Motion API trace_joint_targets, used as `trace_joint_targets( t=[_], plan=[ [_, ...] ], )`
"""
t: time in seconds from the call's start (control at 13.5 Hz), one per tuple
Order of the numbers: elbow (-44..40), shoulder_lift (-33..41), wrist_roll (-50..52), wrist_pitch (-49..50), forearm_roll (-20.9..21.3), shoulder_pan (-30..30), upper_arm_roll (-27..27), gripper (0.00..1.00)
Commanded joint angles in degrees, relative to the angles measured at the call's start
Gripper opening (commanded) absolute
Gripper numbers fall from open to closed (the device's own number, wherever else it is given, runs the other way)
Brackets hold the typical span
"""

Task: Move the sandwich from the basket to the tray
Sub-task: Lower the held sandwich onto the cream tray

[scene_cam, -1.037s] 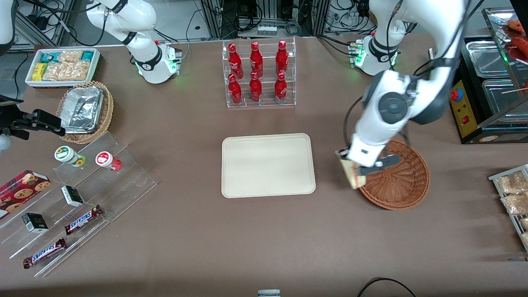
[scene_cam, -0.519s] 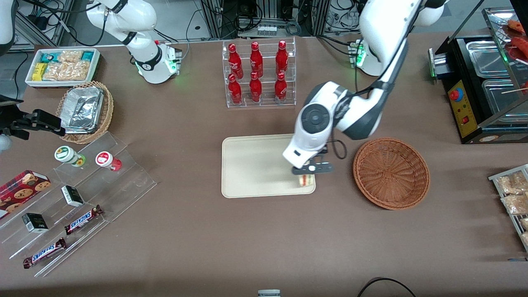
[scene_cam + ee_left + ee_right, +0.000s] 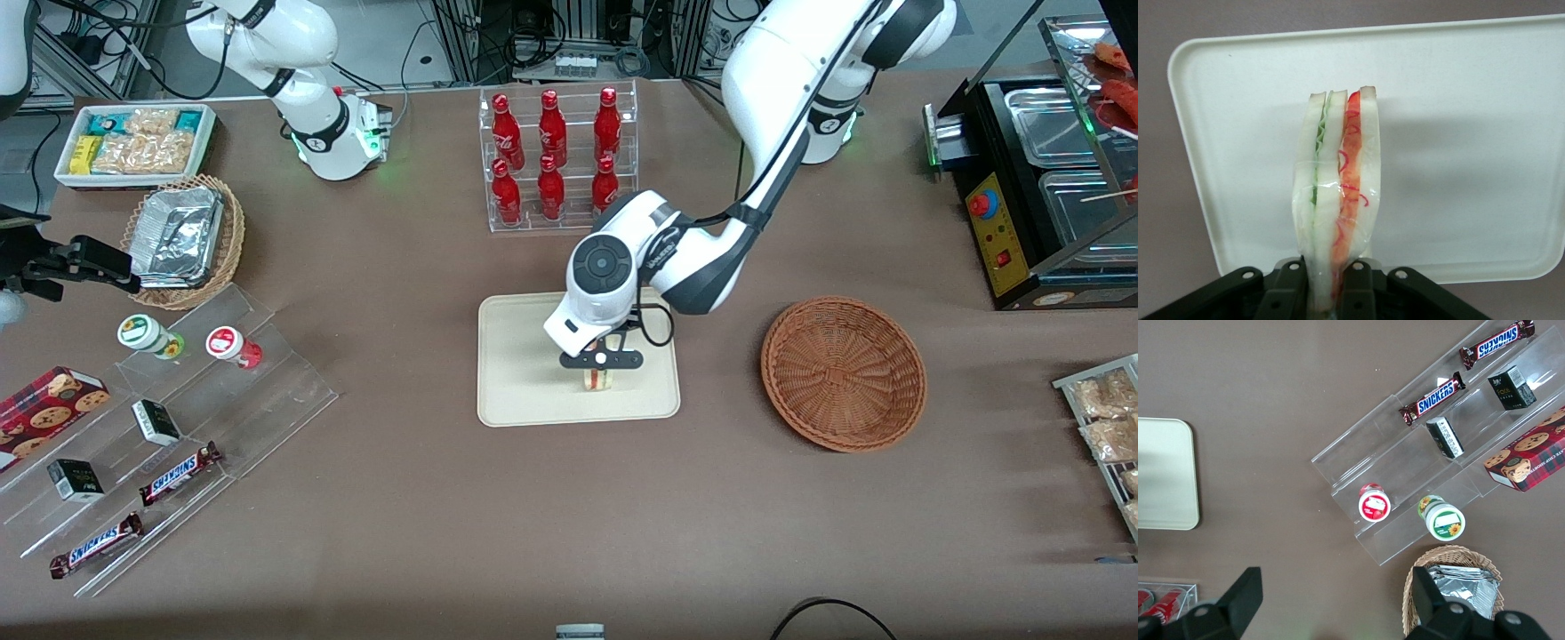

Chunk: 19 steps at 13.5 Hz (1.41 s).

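Gripper [image 3: 599, 366] jaws clamp the pale triangular sandwich wedge [image 3: 1338, 200] above the cream rectangular tray [image 3: 520, 356], nearer its back edge.

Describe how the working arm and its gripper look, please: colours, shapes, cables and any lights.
The working arm has glossy white rounded shells with dark grey joints; one joint carries a round grey cap. A thin black cable loops beside the wrist, and the base glows green. The gripper over the tray is a black crossbar with black fingers, fixed by silver screws.
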<state>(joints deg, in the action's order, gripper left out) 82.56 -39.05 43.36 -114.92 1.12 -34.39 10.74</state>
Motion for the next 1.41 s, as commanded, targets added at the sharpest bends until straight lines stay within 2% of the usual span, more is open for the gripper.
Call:
trace_joint_targets(
  t=[0.0, 0.22, 1.33],
  plan=[
    [-5.2, -3.6, 3.6, 1.5, 0.3, -0.7, -0.1, 0.0],
    [-6.2, -5.5, 7.6, 1.3, 0.8, -4.3, -0.7, 0.0],
    [-5.6, -7.6, 9.7, -4.2, 4.8, -4.6, -0.9, 0.0]
  ],
)
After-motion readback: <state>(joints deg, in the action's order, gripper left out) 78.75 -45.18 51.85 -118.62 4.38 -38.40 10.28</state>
